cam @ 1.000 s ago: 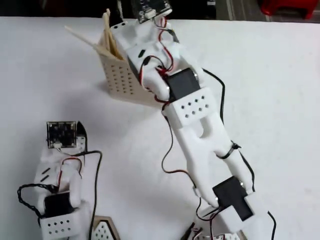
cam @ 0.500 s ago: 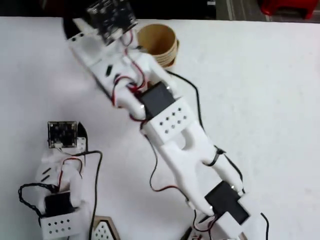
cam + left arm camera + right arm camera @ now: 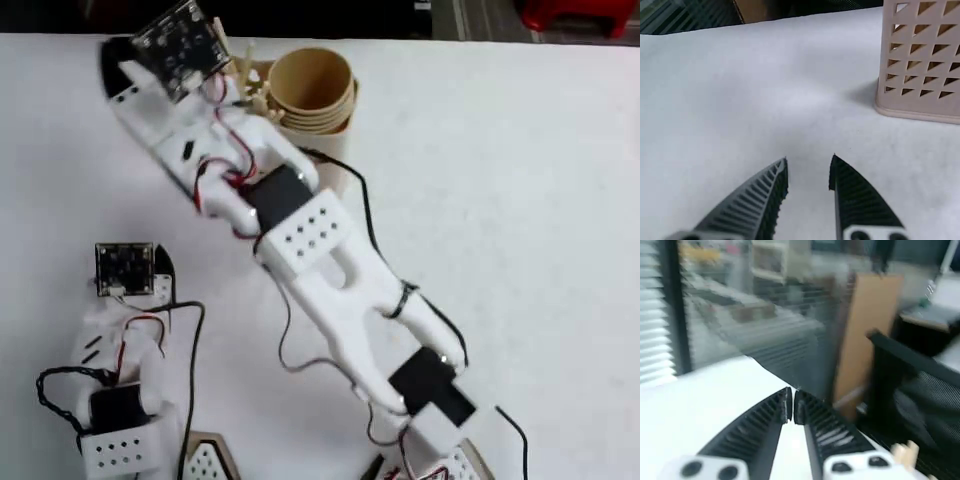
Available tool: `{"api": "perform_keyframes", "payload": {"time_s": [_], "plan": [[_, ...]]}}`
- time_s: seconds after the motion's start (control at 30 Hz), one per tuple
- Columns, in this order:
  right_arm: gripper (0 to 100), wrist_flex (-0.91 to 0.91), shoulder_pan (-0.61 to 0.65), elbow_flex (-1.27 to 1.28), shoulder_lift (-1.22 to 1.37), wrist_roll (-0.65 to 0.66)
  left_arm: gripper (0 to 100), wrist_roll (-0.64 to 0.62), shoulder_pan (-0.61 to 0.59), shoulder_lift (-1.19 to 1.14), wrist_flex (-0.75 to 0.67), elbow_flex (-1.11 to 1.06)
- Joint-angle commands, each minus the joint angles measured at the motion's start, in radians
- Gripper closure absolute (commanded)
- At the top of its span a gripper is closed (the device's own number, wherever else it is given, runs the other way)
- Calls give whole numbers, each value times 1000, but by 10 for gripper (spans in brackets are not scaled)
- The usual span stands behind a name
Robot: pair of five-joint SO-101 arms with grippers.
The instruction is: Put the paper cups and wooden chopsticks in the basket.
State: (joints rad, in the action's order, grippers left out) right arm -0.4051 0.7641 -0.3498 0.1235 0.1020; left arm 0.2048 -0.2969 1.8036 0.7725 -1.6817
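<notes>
A: Right arm pose?
B: The right arm point(image 3: 330, 270) is stretched in a long diagonal across the table point(image 3: 520, 200), from its base at the near edge out to the far left corner. The wrist is past the paper cups point(image 3: 312, 85).

A: Right gripper?
B: The right gripper point(image 3: 791, 397) has its toothed fingers drawn together, leaving a hairline slit with nothing in it. The tips point over the far table edge toward the room beyond.

A: Left arm?
B: The left arm point(image 3: 120, 380) is folded back at the near left, low over bare table and well apart from the other arm. The left gripper point(image 3: 808, 165) has its fingers parted and is empty, with white tabletop showing between the tips.

A: Task items?
B: The cups are nested in one stack, mouth up, at the far edge. The wooden chopsticks point(image 3: 245, 62) stick up just beside them. The basket point(image 3: 920, 60) stands upright on the table, ahead of the left gripper and off to one side, not touching it. From above, the right arm's wrist covers most of the basket, so I cannot tell exactly how the cups sit in it.
</notes>
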Motion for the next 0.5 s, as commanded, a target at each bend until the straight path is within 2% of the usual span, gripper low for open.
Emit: {"api": "perform_keyframes", "payload": {"time_s": [0.0,0.17,0.3,0.47], "plan": [[981,-24,-76,-37,-10,3,854,11,-8,15,0,8],[981,-139,-117,-44,-21,3,854,11,-8,15,0,8],[981,-154,-113,-43,-70,3,854,11,-8,15,0,8],[981,-107,-5,-43,-150,5,854,11,-8,15,0,8]]}}
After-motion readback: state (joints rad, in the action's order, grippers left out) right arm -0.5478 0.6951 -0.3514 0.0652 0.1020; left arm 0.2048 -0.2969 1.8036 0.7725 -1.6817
